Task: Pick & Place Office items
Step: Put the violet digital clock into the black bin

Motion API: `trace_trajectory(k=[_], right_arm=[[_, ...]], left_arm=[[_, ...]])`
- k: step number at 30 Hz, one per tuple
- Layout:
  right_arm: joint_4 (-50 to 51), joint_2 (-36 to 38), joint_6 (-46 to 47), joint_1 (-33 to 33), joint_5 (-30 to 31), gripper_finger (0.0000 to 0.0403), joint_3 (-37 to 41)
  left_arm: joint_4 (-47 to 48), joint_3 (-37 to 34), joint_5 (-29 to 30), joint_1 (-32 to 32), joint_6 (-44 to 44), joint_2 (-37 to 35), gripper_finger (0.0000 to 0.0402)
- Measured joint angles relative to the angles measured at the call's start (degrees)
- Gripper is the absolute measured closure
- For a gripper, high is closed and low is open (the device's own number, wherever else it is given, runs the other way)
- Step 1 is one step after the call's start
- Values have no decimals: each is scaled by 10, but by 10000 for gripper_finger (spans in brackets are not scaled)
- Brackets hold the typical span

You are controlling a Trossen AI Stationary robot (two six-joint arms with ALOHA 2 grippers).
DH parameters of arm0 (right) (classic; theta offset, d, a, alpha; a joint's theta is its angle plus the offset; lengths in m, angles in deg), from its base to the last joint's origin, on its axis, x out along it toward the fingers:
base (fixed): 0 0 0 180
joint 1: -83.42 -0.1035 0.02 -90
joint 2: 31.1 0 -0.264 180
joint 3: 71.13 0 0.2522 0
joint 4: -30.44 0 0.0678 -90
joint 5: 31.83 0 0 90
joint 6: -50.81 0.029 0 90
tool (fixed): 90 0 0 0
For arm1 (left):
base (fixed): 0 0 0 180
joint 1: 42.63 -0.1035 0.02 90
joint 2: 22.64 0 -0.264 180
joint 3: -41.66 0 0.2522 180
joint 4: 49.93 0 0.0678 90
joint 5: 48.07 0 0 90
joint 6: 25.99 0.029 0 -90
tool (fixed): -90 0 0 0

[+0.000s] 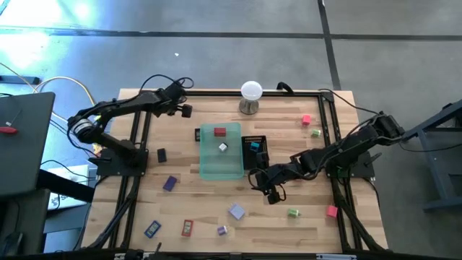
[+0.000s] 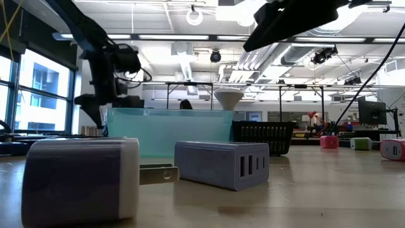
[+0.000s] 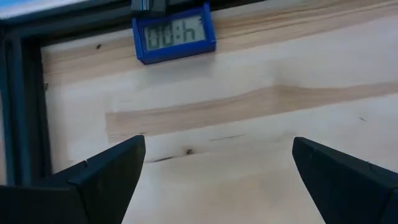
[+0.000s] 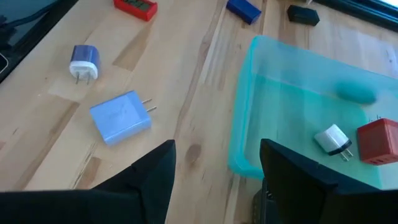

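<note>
Office items lie scattered on the wooden table: a lavender charger, a small blue-and-white plug, a red block, pink and green bits. A red block and a white plug lie in the green tray. A blue clock lies flat by the black frame rail. My left gripper hangs open over bare wood short of the clock. My right gripper is open above the table beside the tray's near corner.
A black mesh tray stands right of the green tray. A white ball on a metal stand is at the far edge. Black frame rails run along the table's sides. More small items lie toward the near left.
</note>
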Motion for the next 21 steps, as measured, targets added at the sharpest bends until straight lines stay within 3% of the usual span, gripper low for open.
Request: trace_trajectory(k=[12,21], right_arm=[[-5,0,1,0,0,181,9],[-7,0,-1,0,2,181,9]], left_arm=[[-86,0,9,-32,2,90,5],[-124,1,35,-42,11,100,5]])
